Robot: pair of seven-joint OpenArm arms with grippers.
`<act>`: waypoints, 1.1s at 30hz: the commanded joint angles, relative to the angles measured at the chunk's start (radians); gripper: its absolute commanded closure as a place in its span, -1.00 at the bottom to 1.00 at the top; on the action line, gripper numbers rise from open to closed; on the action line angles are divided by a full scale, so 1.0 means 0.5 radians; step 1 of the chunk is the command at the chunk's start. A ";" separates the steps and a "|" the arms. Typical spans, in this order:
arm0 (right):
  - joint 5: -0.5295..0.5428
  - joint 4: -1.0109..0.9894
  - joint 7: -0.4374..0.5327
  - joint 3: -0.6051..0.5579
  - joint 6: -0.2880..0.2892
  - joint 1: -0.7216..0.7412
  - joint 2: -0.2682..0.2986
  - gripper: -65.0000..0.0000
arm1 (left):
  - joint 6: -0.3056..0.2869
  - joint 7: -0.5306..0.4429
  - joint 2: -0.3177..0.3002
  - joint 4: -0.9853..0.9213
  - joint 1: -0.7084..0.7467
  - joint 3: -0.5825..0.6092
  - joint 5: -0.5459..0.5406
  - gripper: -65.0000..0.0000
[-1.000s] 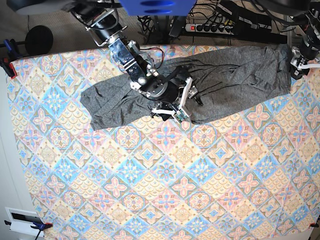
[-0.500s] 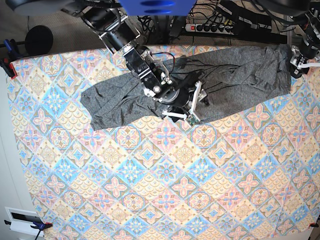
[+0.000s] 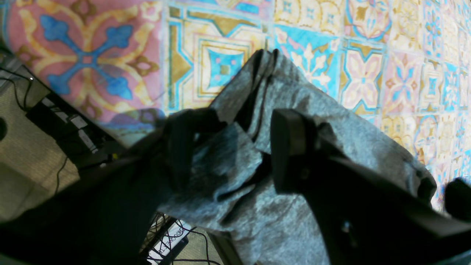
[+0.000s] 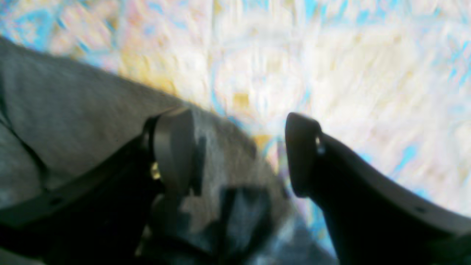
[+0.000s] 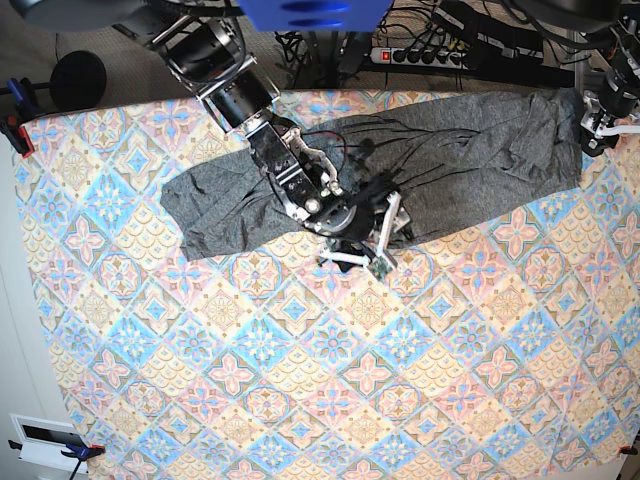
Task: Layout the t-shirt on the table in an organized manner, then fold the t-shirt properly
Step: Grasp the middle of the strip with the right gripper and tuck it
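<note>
The dark-grey t-shirt (image 5: 470,150) lies stretched sideways along the far half of the table (image 5: 300,380), creased in the middle. My right gripper (image 5: 360,262) hovers at the shirt's near edge around mid-length. In the blurred right wrist view its fingers (image 4: 173,147) stand open over the grey hem (image 4: 73,110), with nothing between them. My left gripper (image 5: 597,125) is at the shirt's far right end, by the table's corner. In the left wrist view it (image 3: 235,147) is part open over a bunch of the fabric (image 3: 349,140), which rises off the cloth (image 3: 88,59).
A power strip and cables (image 5: 420,55) run behind the table's far edge. Clamps (image 5: 15,130) grip the cloth at the left edge. A white device (image 5: 45,440) sits off the near left corner. The right arm's links (image 5: 230,85) cross over the shirt's left half.
My right arm has reached further forward and rightward over the shirt, its open gripper now at the near hem. The left gripper and the shirt's right end have stayed put.
</note>
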 commanded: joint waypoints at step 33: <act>0.016 0.811 -0.181 -0.021 0.004 -0.311 0.237 1.00 | -0.011 -0.033 -0.052 0.028 -0.003 -0.090 -0.032 0.01</act>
